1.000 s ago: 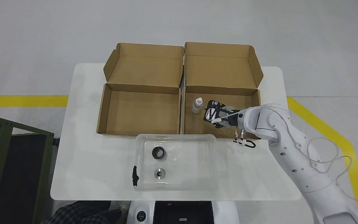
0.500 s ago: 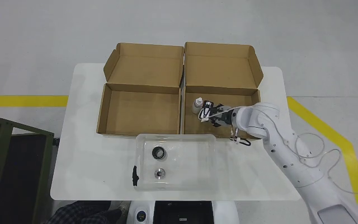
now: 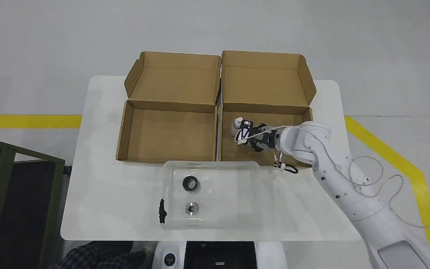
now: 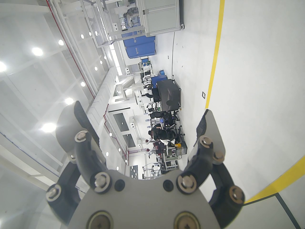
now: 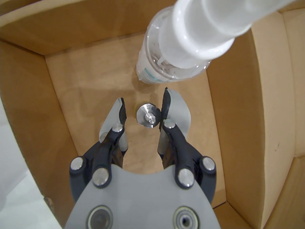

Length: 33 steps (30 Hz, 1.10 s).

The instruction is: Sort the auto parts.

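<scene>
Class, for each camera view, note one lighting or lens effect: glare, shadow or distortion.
Left wrist view: ceiling lamps flare beyond the open left hand; the yellow floor line bows. Right wrist view: the small silver metal part glints, and the clear plastic bottle with white cap looms stretched. Top view: the clear plastic tray shows rim reflections.

Brown cardboard box [image 5: 71, 24]; silver part [image 5: 147, 117]; clear bottle [image 5: 150, 58], white cap [image 5: 202, 24]; white table [image 3: 107, 202]; yellow floor line [image 3: 40, 121].

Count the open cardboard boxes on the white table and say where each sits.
2. The left box and the right box stand side by side beyond the clear tray; the right box holds a bottle.
</scene>
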Each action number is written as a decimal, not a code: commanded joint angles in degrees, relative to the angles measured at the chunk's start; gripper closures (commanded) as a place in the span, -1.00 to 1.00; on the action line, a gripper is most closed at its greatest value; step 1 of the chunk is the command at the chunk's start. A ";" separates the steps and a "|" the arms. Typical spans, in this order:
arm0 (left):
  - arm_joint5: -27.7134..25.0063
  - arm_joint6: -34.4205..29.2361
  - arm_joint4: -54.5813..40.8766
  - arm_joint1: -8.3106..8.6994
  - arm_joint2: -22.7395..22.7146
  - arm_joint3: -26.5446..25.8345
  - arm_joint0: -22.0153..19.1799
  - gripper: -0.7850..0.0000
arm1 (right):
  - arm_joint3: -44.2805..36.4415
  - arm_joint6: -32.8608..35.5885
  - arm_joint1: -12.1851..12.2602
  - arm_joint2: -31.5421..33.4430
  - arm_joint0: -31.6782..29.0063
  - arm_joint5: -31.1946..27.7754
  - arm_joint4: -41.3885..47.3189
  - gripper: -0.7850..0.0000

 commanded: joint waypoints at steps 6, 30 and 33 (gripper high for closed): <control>0.00 0.00 0.00 0.00 0.00 0.00 0.00 -1.00 | -3.30 -0.33 0.94 3.80 -1.90 -0.44 0.89 0.18; 0.00 0.00 0.00 0.00 0.00 0.00 0.00 -1.00 | -26.39 -1.91 4.43 13.97 -15.53 -7.44 7.52 0.20; 0.00 0.00 0.00 0.00 0.00 0.00 0.00 -1.00 | -27.59 -2.58 4.24 11.84 -15.85 -7.73 7.42 0.20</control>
